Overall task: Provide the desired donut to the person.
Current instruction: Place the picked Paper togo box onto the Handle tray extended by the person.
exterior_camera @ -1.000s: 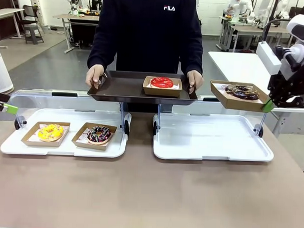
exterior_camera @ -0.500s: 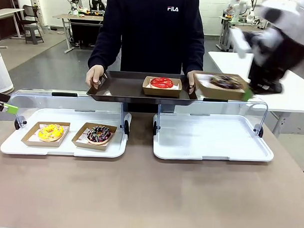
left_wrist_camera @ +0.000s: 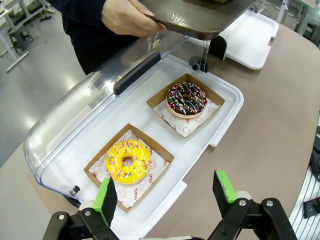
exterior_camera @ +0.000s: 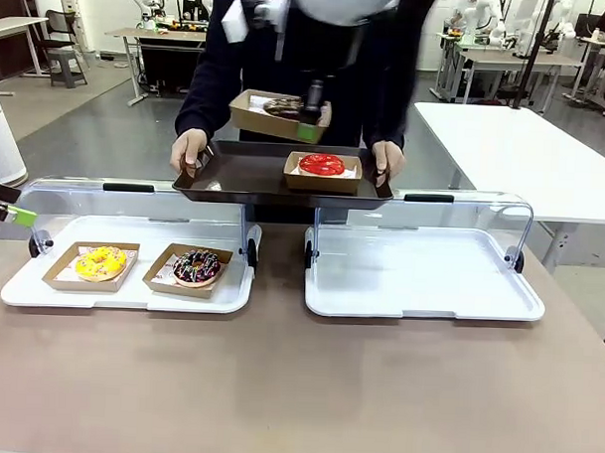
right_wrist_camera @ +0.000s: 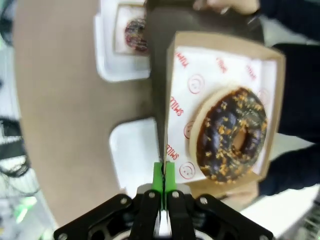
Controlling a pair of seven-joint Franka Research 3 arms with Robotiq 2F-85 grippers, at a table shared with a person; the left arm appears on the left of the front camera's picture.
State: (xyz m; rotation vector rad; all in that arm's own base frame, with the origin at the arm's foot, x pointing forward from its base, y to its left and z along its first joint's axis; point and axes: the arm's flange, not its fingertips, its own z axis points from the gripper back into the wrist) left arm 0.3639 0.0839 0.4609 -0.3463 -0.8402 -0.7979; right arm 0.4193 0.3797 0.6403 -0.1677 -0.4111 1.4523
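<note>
A chocolate-glazed donut [right_wrist_camera: 233,135] with golden crumb sprinkles lies in an open brown cardboard tray [right_wrist_camera: 180,51] lined with white paper printed in red. In the front view the cardboard tray [exterior_camera: 255,114] hangs in the air, roughly level, above the left part of the dark serving tray [exterior_camera: 247,172]. The person [exterior_camera: 298,62] in a navy FILA sweatshirt stands at the far side, both hands gripping that serving tray's ends.

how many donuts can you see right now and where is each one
4. A yellow donut and a dark sprinkled donut sit in boxes on the left white tray; a red donut is on the person's dark tray; a chocolate donut is in the box the right gripper holds.
</note>
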